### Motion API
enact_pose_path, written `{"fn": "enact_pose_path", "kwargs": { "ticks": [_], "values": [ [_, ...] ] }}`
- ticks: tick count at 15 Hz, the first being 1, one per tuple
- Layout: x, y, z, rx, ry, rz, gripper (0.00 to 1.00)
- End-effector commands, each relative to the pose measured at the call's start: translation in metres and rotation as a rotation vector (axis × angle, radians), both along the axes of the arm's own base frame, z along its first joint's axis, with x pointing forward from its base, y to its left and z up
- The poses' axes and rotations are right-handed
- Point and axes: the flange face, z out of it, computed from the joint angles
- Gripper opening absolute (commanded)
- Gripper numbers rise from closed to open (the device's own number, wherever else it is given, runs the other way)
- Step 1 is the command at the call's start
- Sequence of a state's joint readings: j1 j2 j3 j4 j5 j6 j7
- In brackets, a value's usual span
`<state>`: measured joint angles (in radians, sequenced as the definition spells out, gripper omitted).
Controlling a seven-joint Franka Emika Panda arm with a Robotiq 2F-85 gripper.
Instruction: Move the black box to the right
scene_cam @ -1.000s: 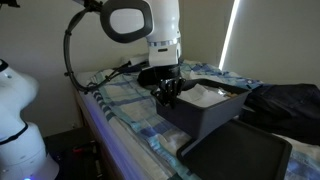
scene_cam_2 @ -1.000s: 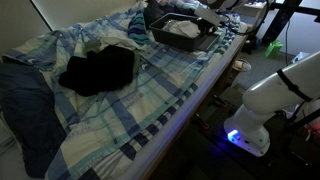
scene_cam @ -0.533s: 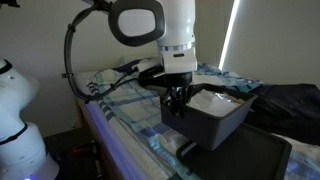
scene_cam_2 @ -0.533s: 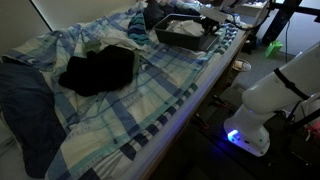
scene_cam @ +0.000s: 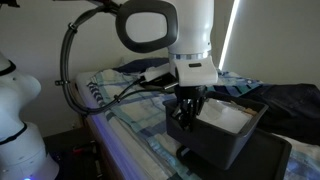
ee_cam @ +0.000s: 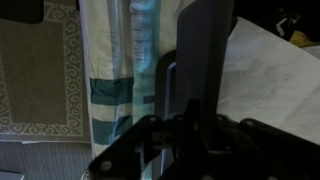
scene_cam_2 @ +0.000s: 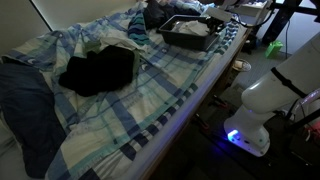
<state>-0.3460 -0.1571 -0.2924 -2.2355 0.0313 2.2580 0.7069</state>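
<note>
Black box (scene_cam: 212, 142): sits at the edge of the bed, near the robot's end of it, with its near end raised so that it stands tilted; in an exterior view (scene_cam_2: 188, 34) it lies at the far end of the mattress.
Contents: white paper (scene_cam: 227, 116) fills the open top.
Gripper (scene_cam: 186, 118): comes straight down from the arm (scene_cam: 188, 35); its jaws are clamped on the box's near wall, 1 finger inside and 1 outside.
Wrist view: the dark wall (ee_cam: 205, 50) runs up the middle, paper to its right, plaid blanket (ee_cam: 125, 70) to its left.
Lid (scene_cam: 268, 162): flat, dark, partly under the box's raised end on the bed.
Dark cloth bundle (scene_cam_2: 97, 70): lies mid-bed on the blanket, well apart from the box.
Bed: covered by a blue and white plaid blanket (scene_cam_2: 150, 95).
</note>
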Motion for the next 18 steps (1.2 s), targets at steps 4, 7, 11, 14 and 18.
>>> {"fn": "enact_pose_path", "kwargs": {
  "ticks": [4, 7, 11, 14, 18],
  "values": [
    [-0.001, -0.013, -0.011, 0.006, 0.021, -0.006, 0.07],
    [0.0, -0.013, -0.017, 0.011, 0.033, -0.005, 0.07],
    [0.001, -0.013, -0.017, 0.011, 0.033, -0.005, 0.07],
    [0.005, -0.014, -0.019, 0.014, 0.036, -0.022, 0.02],
    [0.009, -0.024, -0.018, 0.027, 0.037, -0.056, 0.02]
  ]
}}
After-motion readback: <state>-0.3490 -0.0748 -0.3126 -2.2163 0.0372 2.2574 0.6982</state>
